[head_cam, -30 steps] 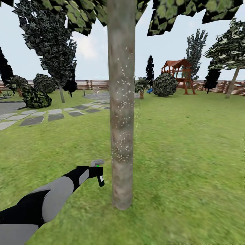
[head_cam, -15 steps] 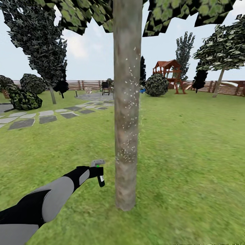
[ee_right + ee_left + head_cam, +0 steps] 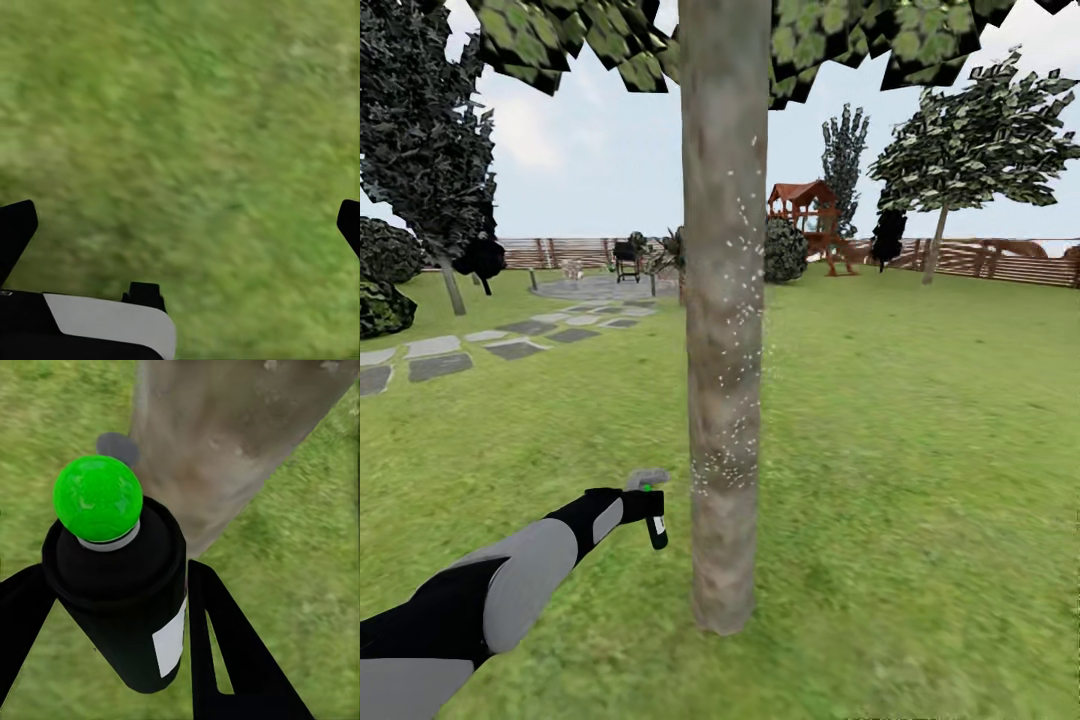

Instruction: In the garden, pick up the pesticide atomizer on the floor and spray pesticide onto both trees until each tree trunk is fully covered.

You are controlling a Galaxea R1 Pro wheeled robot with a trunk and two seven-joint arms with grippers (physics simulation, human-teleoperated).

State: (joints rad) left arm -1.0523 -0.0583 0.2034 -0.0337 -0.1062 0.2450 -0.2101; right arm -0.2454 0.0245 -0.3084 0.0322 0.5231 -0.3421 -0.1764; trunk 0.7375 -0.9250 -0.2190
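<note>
- The left hand [image 3: 645,505] pinches the pesticide atomizer [image 3: 120,585], the black bottle clamped between the two fingers [image 3: 225,652], its green-topped head facing the bark.
- The atomizer [image 3: 656,527] hangs low, just beside the tree trunk [image 3: 722,330] and above the lawn [image 3: 920,480].
- The right hand [image 3: 180,225] is spread wide over bare grass, holding nothing.
- White pesticide [image 3: 735,300] speckles the trunk's right-hand side from well above mid-height downward; the base and upper stretch look bare.
- Risk: the nozzle sits so low and close that spray may miss the upper bark, leaving coverage patchy.
- The bottle could slip in so narrow a pinch.
- The second tree [image 3: 960,140] stands well apart by the fence [image 3: 1000,258], apparently untreated.
</note>
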